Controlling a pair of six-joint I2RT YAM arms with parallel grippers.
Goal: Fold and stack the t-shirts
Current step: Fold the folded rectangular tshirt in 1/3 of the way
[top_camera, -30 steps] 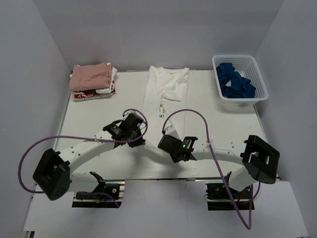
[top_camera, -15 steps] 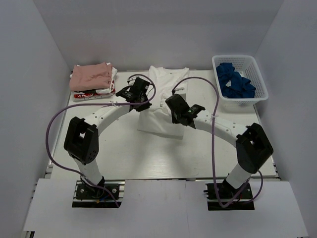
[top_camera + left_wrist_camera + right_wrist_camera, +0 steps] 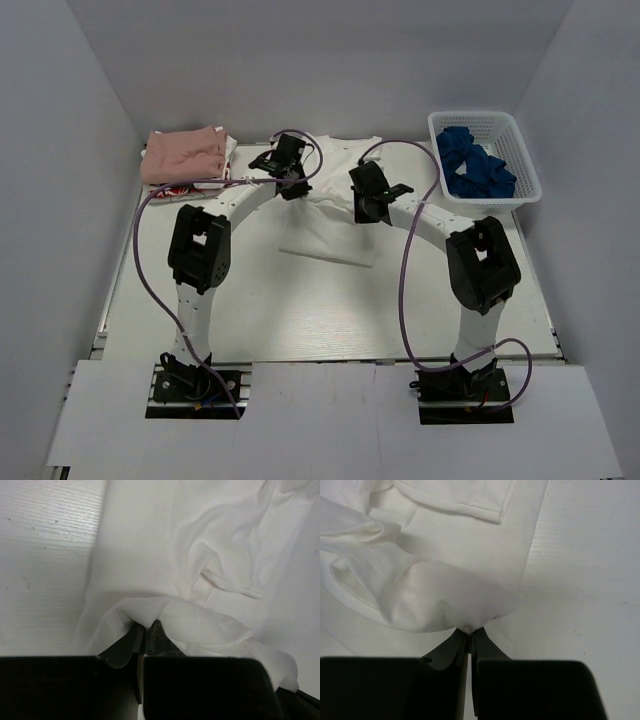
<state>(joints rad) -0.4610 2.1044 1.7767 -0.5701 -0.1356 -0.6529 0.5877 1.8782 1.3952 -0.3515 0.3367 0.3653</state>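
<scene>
The large white t-shirt (image 3: 330, 215) lies at the back middle of the table, its near half doubled over toward the collar. My left gripper (image 3: 290, 187) is shut on the left corner of its hem (image 3: 150, 612). My right gripper (image 3: 368, 210) is shut on the right corner of the hem (image 3: 445, 602). Both hold the cloth a little above the shirt's upper half. The dusty-pink t-shirt (image 3: 183, 154) lies folded on top of the white-and-red printed t-shirt (image 3: 180, 189) at the back left.
A white basket (image 3: 486, 158) holding blue cloth stands at the back right. White walls close the table on three sides. Purple cables loop over both arms.
Both grippers have carried the shirt's hem from the near middle of the table to the back, doubling the shirt over itself. The arms are now stretched far forward.
</scene>
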